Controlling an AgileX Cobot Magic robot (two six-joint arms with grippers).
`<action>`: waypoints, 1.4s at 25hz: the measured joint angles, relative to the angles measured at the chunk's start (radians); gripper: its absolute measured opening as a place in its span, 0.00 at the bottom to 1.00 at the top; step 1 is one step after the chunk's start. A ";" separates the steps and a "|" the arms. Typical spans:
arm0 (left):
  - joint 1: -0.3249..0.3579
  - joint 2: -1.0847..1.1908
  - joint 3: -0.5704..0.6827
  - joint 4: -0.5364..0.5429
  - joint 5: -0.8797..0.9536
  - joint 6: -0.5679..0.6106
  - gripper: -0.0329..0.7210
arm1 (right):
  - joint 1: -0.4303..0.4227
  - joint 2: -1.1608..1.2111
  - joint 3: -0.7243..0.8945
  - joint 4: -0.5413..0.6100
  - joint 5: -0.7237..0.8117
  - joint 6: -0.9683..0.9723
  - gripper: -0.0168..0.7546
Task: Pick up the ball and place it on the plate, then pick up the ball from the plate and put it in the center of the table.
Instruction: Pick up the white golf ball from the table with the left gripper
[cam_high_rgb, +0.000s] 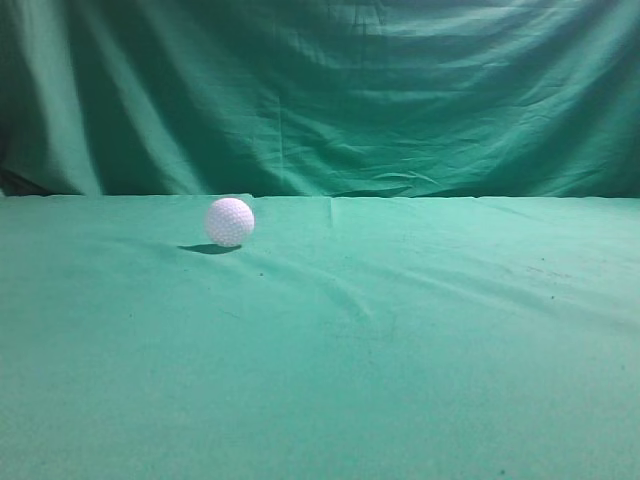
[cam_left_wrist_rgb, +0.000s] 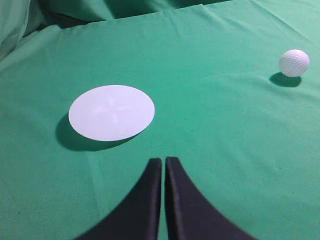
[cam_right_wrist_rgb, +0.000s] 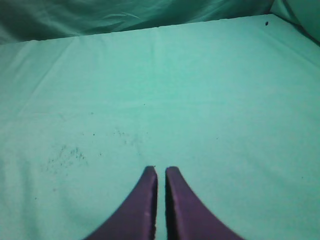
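Note:
The white dimpled ball (cam_high_rgb: 230, 221) rests on the teal-green table (cam_high_rgb: 400, 340), left of the middle and far back in the exterior view. It also shows in the left wrist view (cam_left_wrist_rgb: 293, 63) at the upper right. A flat white plate (cam_left_wrist_rgb: 111, 112) lies on the cloth to the left of the ball, seen only in the left wrist view. My left gripper (cam_left_wrist_rgb: 163, 161) is shut and empty, hovering just in front of the plate. My right gripper (cam_right_wrist_rgb: 160, 170) is shut and empty over bare cloth. Neither gripper shows in the exterior view.
A draped green cloth backdrop (cam_high_rgb: 320, 90) hangs behind the table's far edge. The cloth under the right gripper has faint dark specks (cam_right_wrist_rgb: 65, 156). The table's far edge and backdrop folds show at the top of both wrist views.

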 joint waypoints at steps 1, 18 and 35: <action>0.000 0.000 0.000 0.000 0.000 0.000 0.04 | 0.000 0.000 0.000 0.000 0.000 0.000 0.08; 0.000 0.000 0.000 0.000 0.000 0.000 0.04 | 0.000 0.000 0.000 0.000 0.000 0.000 0.08; 0.000 0.000 0.000 -0.114 -0.325 -0.021 0.04 | 0.000 0.000 0.000 0.000 0.000 0.000 0.08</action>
